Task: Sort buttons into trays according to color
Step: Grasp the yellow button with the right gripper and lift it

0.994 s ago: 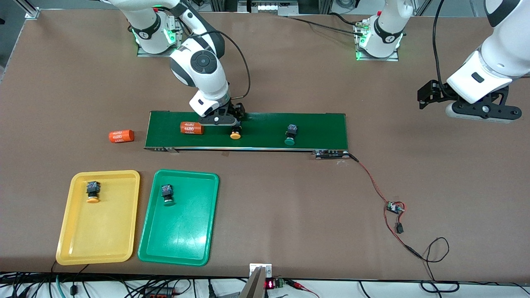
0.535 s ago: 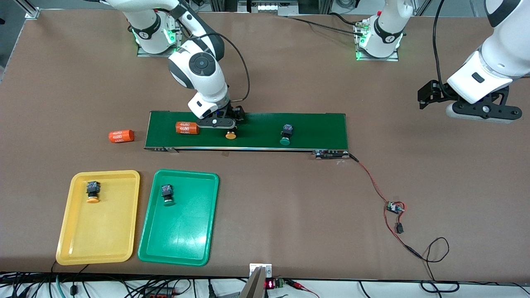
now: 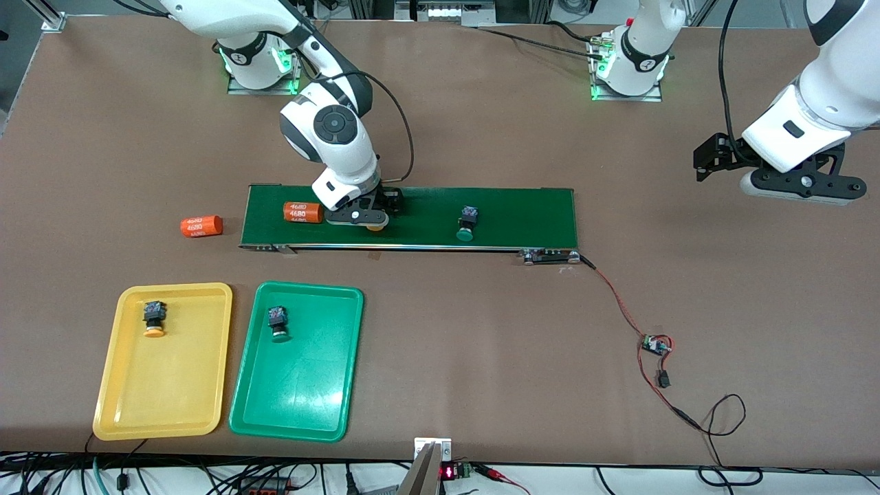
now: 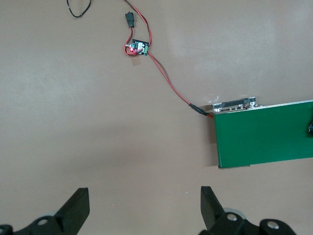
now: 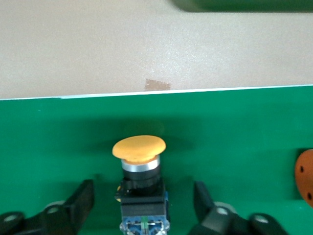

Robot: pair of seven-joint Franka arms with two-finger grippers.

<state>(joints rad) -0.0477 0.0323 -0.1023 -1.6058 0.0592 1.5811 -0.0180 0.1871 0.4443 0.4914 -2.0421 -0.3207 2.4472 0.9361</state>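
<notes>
Yellow-orange button (image 5: pixel 139 166), domed cap on a blocky black-and-blue body, lies on the matte green belt (image 3: pixel 522 206) at frame centre-left, between the right gripper (image 5: pixel 144 205) fingers, apart and seemingly not yet touching. Next: close, lift, carry to the glossy yellow tray (image 3: pixel 124 405) (lower left). Left gripper (image 4: pixel 144 208) waits wide open.

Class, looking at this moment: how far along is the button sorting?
Done: one yellow button in the yellow tray, one green button in the green tray. In hand: right end effector straddles another yellow button, fingers apart. Left: the green button on the belt.
</notes>
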